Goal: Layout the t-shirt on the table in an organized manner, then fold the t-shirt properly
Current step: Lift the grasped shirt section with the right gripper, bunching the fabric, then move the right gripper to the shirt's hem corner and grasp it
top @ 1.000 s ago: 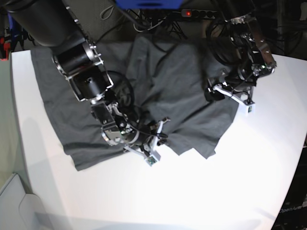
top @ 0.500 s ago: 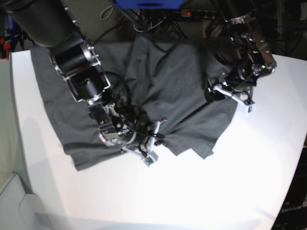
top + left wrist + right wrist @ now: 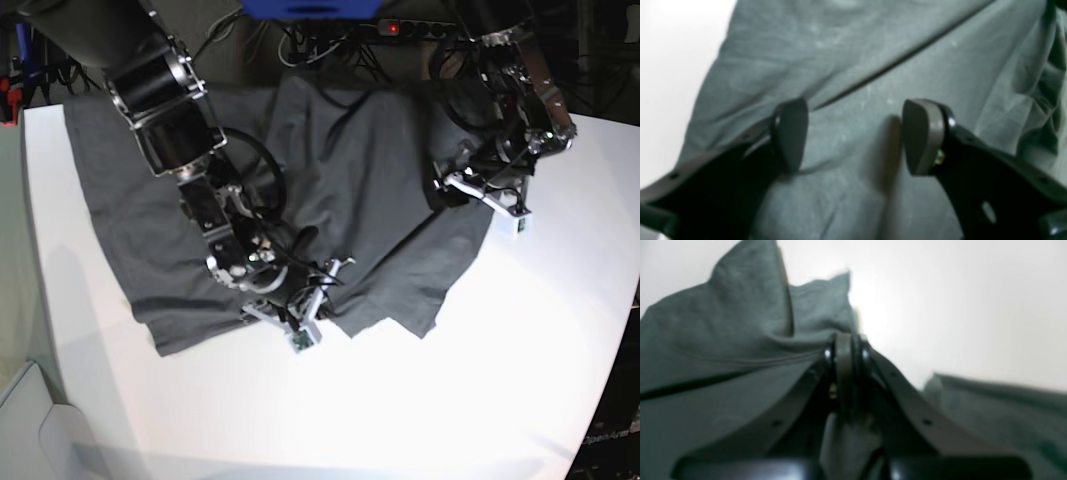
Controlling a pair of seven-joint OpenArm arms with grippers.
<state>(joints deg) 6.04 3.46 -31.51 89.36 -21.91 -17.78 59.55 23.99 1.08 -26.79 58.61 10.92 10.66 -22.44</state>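
A white counter was largely covered at its far side by a crumpled dark grey t-shirt. A fold near the shirt's front edge was clamped between the closed jaws of the right gripper. The left gripper was held with its jaws apart just above the cloth near the shirt's other side.

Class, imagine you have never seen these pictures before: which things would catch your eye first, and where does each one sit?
First comes the dark t-shirt, rumpled and spread over the far half of the white table. Next, the right gripper, at the shirt's near edge on the base view's left, is shut with cloth pinched between its jaws. The left gripper hangs open over the shirt on the base view's right, holding nothing.
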